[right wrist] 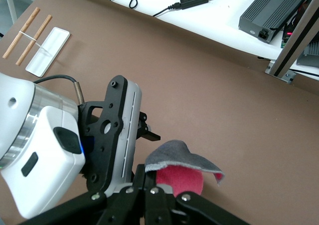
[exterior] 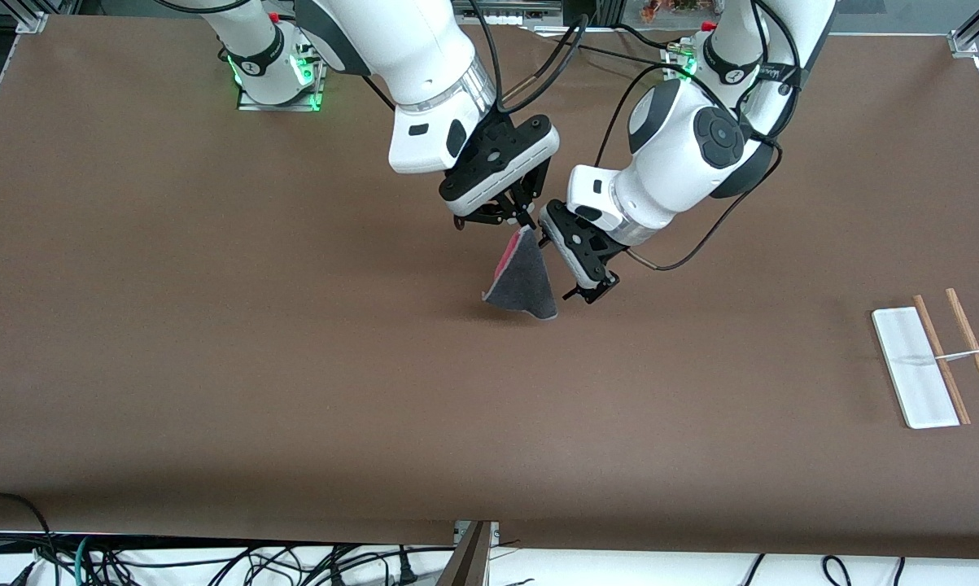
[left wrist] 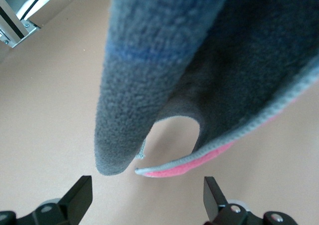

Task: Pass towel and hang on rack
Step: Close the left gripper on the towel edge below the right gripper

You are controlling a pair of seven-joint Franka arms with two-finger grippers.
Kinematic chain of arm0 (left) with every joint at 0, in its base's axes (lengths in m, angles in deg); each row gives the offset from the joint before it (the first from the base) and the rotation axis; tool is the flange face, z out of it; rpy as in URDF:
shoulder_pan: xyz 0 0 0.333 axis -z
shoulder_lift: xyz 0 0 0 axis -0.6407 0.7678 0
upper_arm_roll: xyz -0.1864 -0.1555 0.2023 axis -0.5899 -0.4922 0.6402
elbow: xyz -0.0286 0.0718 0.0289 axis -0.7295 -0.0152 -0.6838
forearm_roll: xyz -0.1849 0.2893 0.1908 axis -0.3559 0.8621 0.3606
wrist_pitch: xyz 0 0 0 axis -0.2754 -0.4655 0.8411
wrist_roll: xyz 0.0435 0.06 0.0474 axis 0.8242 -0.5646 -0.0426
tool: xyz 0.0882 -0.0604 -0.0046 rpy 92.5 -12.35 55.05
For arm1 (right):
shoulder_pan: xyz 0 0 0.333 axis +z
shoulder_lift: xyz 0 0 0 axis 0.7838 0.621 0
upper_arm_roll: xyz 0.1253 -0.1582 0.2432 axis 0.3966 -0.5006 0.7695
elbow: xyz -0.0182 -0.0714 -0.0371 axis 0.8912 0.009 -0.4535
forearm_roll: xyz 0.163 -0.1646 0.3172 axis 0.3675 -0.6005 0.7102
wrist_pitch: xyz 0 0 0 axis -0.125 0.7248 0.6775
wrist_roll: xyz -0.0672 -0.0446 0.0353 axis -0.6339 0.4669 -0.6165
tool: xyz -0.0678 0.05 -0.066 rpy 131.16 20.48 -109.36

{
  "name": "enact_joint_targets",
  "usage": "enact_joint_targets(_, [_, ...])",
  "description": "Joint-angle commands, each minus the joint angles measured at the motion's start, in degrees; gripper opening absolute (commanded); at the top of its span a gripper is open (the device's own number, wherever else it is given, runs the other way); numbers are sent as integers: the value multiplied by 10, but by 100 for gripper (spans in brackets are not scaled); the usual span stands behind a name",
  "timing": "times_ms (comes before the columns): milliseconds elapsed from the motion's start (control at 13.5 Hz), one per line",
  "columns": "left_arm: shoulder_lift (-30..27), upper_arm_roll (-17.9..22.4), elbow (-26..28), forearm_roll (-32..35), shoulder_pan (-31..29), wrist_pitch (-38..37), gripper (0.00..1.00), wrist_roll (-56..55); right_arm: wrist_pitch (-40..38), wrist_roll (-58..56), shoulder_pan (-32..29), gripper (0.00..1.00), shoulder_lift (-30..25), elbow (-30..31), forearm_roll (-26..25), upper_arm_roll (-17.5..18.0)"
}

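The towel (exterior: 525, 281) hangs in the air over the middle of the table (exterior: 212, 325), pinched at its top corner by the right gripper (exterior: 523, 221), whose fingers are closed tight on the cloth; the right wrist view shows the pink face bunched just under those fingers with a grey flap folded over it. In the front view the cloth drapes toward 6 o'clock from that pinch as a grey cone with a sliver of pink along its 10 o'clock edge, its lowest tip well clear of the tabletop. The left gripper (exterior: 588, 268) sits just beside the towel at its 3 o'clock, and in the left wrist view its fingers (left wrist: 79, 195) stand wide apart with the hanging folds in front of them, not yet gripped. The rack (exterior: 937, 362) stands well apart, at about 4 o'clock from the towel toward the left arm's end of the table, white base with two wooden rods and a thin silver crossbar. The towel looks light, soft and fleecy, so it will sag and fold wherever it is unsupported and should not slip readily from rubber pads. A good hold for the left gripper is probably the upper part of the drape near the edging, just under the right's pinch, where layers are gathered and thick enough to clamp.
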State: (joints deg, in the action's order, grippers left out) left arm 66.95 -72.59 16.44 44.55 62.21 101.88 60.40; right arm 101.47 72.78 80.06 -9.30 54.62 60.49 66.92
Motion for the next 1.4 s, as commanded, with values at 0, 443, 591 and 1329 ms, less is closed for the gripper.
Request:
enact_joint_targets(0, [-18, -1, 13, -18, 1, -3, 98, 10, -7, -4, -1, 0, -2, -7, -4, 2])
enact_joint_targets(443, [-9, -8, 2, -41, 13, 0, 98, -4, -7, -4, -1, 0, -2, -7, -4, 2])
enact_joint_targets(591, [-3, -8, -7, -41, 17, 0, 93, -12, -7, -4, -1, 0, -2, -7, -4, 2])
enact_joint_targets(1329, [-3, -7, -8, -34, 19, 3, 13, 0, -6, -4, -1, 0, -2, -7, -4, 1])
